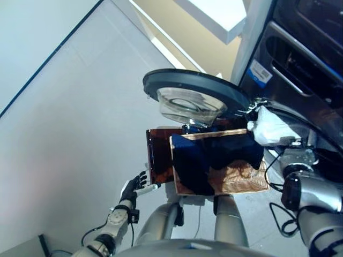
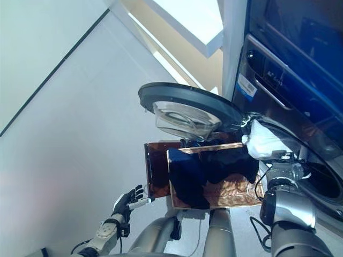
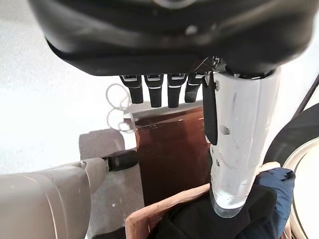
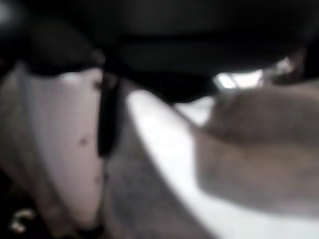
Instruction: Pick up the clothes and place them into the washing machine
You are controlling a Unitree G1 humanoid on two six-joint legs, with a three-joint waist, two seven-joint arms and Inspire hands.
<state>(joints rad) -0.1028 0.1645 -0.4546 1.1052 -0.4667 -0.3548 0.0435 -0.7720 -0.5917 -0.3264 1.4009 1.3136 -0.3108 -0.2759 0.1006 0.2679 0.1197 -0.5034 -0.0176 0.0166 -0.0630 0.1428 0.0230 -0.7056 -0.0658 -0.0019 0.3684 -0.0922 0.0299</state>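
Washing machine (image 1: 300, 59): dark glossy front panel, standing at the right of the scene; its round door (image 1: 195, 91) is hanging open, a dark rim around a clear domed glass bowl.
Laundry basket (image 1: 241, 179): rectangular, woven and ribbed, tan-brown, sitting on the brown panel just below the open door.
Dark clothes (image 1: 214, 155): navy and black soft fabric, lying crumpled and heaped in the basket, filling its far and left parts and reaching toward its right edge.
White garment (image 1: 273, 128): pale, bunched cloth, being held up at the basket's far right corner, beside the machine's opening.
Brown panel (image 1: 161, 155): flat, glossy, reddish-brown, lying under the basket and sticking out at its left side.
Right hand (image 1: 262, 124): wrapped in the white garment at the door's edge; fingers are closed on the cloth; its own wrist view is blurred.
Left hand (image 1: 135, 187): hovering released over the grey floor (image 1: 69, 123), left of the brown panel, fingers straight, holding nothing.
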